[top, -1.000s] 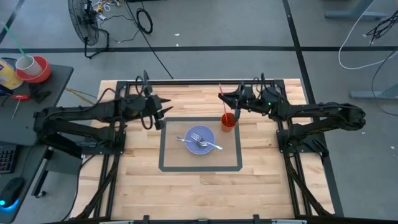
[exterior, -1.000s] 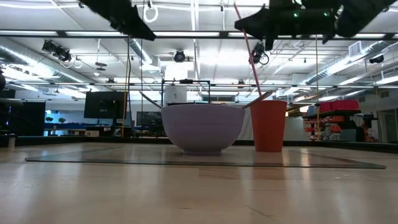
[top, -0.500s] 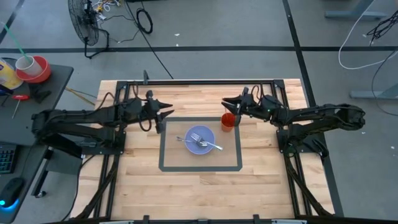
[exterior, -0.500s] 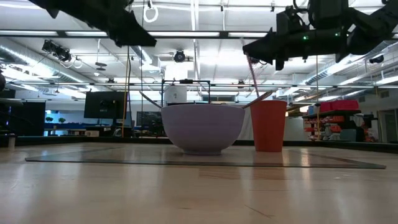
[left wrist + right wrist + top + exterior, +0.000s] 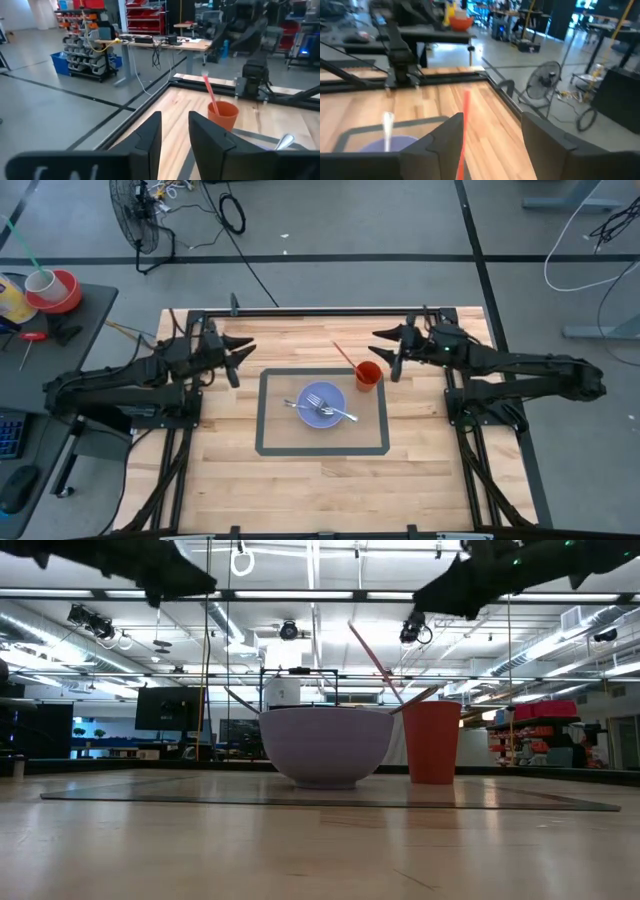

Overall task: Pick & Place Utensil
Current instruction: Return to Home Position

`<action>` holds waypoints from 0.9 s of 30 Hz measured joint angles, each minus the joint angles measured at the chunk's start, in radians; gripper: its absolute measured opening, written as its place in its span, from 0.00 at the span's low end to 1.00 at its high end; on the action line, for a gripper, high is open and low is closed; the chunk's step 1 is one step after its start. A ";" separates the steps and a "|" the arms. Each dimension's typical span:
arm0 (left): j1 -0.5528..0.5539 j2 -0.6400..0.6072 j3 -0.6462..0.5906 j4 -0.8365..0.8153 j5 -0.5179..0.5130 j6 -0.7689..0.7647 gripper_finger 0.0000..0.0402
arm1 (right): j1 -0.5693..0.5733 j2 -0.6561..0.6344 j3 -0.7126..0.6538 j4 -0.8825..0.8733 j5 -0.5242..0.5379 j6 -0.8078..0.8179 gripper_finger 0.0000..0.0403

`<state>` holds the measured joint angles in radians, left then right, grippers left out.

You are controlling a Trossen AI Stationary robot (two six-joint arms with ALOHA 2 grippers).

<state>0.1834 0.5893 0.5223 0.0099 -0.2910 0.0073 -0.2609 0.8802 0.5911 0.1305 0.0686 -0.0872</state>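
Wooden table, orange straw inside orange cup

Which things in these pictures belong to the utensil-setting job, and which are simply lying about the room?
Belonging to the job:
- violet bowl holding the silver fork
- orange cup with the orange straw in it
- mat under both
- left gripper and right gripper, fingers open, raised on either side

Lying about:
- floor fan
- black cable coil
- red bowl on the side desk
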 joint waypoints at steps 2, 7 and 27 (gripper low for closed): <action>0.003 -0.033 -0.049 0.022 0.006 -0.021 0.24 | 0.012 -0.042 -0.006 -0.014 -0.006 0.000 0.51; 0.004 -0.071 -0.173 0.156 0.072 -0.044 0.23 | 0.062 -0.124 -0.101 0.074 -0.006 0.018 0.47; 0.003 -0.206 -0.284 0.242 0.287 0.046 0.20 | 0.337 -0.483 -0.314 0.092 -0.080 0.026 0.18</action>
<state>0.1860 0.3829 0.2379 0.2521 -0.0043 0.0534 0.0764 0.3973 0.2769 0.2228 -0.0110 -0.0617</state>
